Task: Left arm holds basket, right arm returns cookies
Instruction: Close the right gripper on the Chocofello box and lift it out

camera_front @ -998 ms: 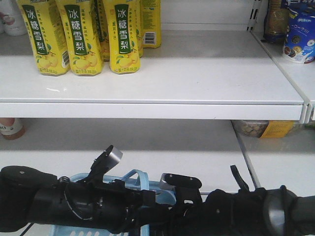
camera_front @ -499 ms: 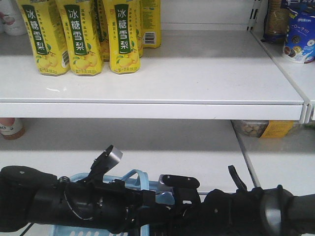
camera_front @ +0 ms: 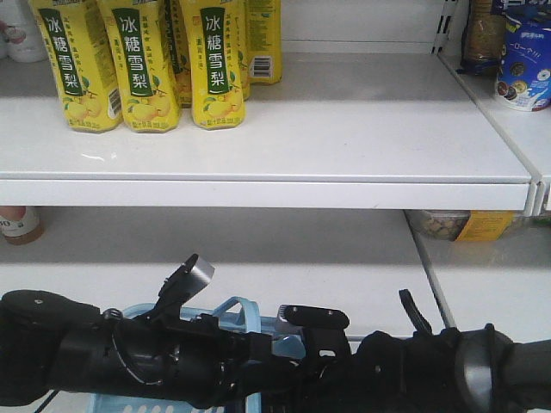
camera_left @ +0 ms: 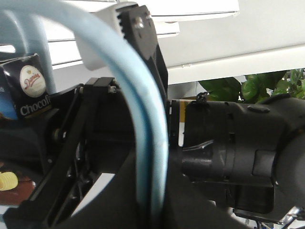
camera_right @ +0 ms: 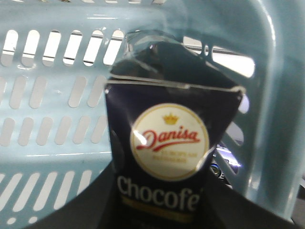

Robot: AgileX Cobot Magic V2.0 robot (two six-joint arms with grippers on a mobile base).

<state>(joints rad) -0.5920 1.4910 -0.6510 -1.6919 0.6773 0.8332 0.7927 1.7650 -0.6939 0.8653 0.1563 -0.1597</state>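
My left arm (camera_front: 103,361) lies across the bottom of the front view. The left gripper (camera_left: 151,191) is shut on the curved light blue handle (camera_left: 147,109) of the basket (camera_front: 237,311). The right arm (camera_front: 430,370) reaches in from the right, over the basket. Inside the basket (camera_right: 52,95) the dark navy cookies carton (camera_right: 167,157) stands upright, with its round "Danisa" logo and white "Chocofe" lettering facing the camera. The right gripper (camera_right: 162,210) is shut on its lower sides. The carton's top (camera_left: 31,88) also shows in the left wrist view.
Yellow drink bottles (camera_front: 138,60) stand at the back left of the upper white shelf (camera_front: 344,120). A blue cookie pack (camera_front: 523,60) sits on the neighbouring shelf at top right. A lower shelf (camera_front: 301,249) lies just behind the basket. Green plants (camera_left: 248,86) are behind the right arm.
The right arm has stayed in place over the basket, and its gripper has closed further. The left arm and the basket handle have not moved.
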